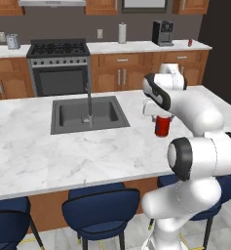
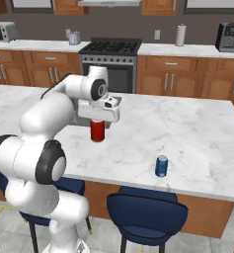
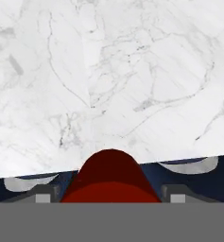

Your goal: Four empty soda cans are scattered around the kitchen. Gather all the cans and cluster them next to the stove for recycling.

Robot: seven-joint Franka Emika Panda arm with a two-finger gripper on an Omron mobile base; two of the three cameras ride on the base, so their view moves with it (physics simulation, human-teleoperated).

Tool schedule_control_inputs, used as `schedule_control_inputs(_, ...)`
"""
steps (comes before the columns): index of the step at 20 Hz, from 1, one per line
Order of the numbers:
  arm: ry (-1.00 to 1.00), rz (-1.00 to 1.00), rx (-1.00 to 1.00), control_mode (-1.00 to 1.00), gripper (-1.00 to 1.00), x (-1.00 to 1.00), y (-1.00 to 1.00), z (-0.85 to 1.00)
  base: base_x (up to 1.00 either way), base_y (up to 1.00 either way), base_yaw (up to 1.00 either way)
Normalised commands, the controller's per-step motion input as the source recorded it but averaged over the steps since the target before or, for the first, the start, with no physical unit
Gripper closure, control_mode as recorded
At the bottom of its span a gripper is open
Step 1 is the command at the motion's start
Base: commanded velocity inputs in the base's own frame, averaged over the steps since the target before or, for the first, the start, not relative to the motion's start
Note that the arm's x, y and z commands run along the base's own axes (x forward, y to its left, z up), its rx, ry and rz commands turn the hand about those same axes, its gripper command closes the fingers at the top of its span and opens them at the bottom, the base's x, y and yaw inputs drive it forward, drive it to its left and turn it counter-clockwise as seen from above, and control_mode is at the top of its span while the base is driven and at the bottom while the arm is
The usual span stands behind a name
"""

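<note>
gripper (image 2: 97,121) closed on red soda can (image 2: 97,130), frame centre-left | light, thin-walled, slick | to be held mid-body, gently

Hand hides the red can's (image 1: 162,126) top and fingers

Table (image 1: 34,151): white marble island, grey veins. Sink (image 1: 87,114): dark grey basin set in the table, faucet (image 1: 89,100) at its near edge. Blue can (image 2: 161,166): upright near the table's front edge. Stools (image 1: 101,207): navy, tucked under the front. Back counter: paper towel roll (image 1: 122,33), coffee machine (image 1: 162,32), toaster (image 1: 12,41), microwave (image 2: 2,31) at far left. Cabinets (image 1: 122,73): brown wood, steel handles.
</note>
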Motion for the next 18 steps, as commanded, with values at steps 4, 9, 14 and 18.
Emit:
schedule_control_inputs(4, 0.0, 0.02, 0.0, -1.0, 1.0, -0.92, 0.08, -0.04, 0.0, 0.0, 0.0)
schedule_control_inputs(9, 0.01, 0.02, 0.0, -1.0, 1.0, -0.42, 0.03, -0.04, 0.0, 0.0, 0.0)
schedule_control_inputs(14, 0.0, 0.0, 0.0, -1.0, 1.0, 0.0, 0.07, -0.02, 0.0, 0.0, 0.0)
schedule_control_inputs(18, 0.0, -0.01, 0.01, -1.0, 1.0, 0.0, 0.46, -0.11, 0.0, 0.0, 0.0)
